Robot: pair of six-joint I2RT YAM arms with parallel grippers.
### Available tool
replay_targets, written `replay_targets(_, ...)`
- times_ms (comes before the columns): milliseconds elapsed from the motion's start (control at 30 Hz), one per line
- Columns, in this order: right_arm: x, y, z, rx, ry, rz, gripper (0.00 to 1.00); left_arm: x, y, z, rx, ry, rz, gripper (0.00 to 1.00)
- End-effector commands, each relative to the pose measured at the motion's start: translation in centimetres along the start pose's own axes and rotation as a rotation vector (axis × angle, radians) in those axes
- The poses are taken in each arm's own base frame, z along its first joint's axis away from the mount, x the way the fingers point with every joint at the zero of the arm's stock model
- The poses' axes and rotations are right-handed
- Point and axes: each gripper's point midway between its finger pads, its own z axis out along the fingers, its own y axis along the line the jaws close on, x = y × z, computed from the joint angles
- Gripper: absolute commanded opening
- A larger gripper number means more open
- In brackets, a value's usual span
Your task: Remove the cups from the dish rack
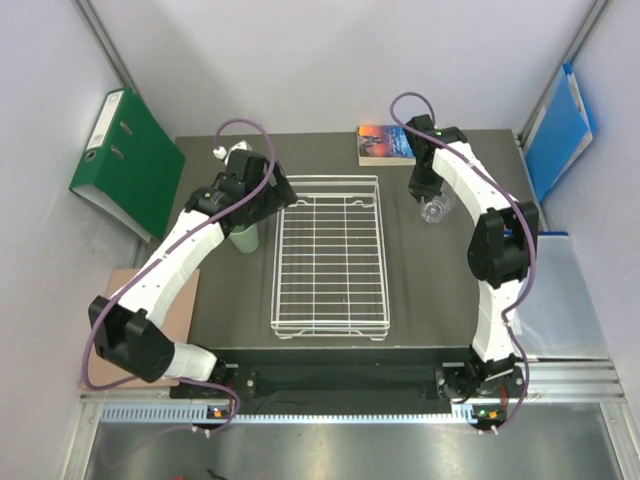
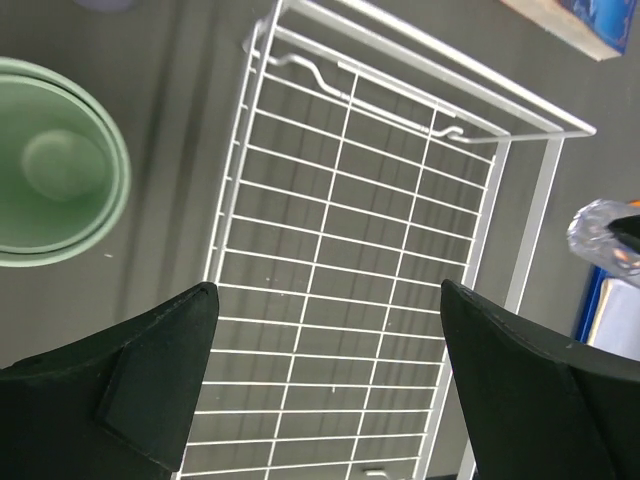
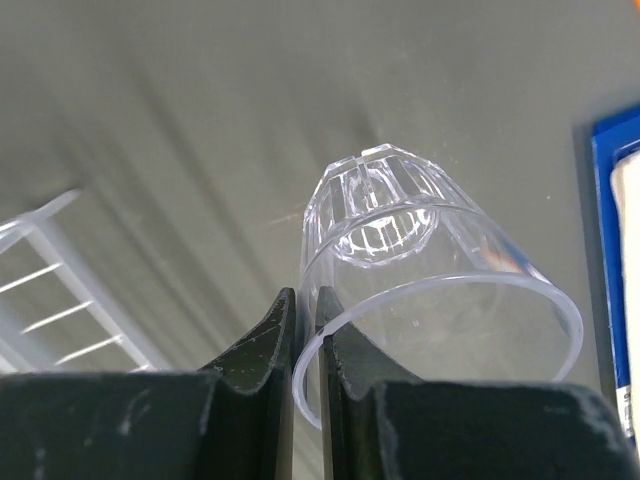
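Right wrist | clear ribbed glass cup [image 3: 400, 240], rim clamped in R hand [image 3: 305, 300] | L hand [image 2: 328, 290] apart, by rack [image 2: 350, 260]

clear glossy ribbed cup [image 3: 430, 270], white wire rack [image 1: 330, 255]

Pale green cups [image 2: 55, 170] cut off at left edge, dish rack [image 2: 232, 165] near end cropped, book [image 2: 585, 25] — corner only.
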Motion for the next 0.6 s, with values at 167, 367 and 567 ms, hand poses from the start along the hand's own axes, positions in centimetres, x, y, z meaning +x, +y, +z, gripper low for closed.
replay_targets(167,-0.8,-0.7,3.5,0.009,0.100,0.044,0.00,-2.0,0.0,-3.3,0.015,-0.091,0.039,0.96)
replay_targets(367,-0.8,-0.2,5.0,0.004,0.109,0.031,0.00,-1.1,0.0,-2.6,0.014,-0.057,0.038,0.95)
replay_targets(567,-0.2,-0.2,5.7,0.002,0.127,0.002,0.00,-0.7,-0.1,-2.1,0.012,-0.043,0.040,0.95)
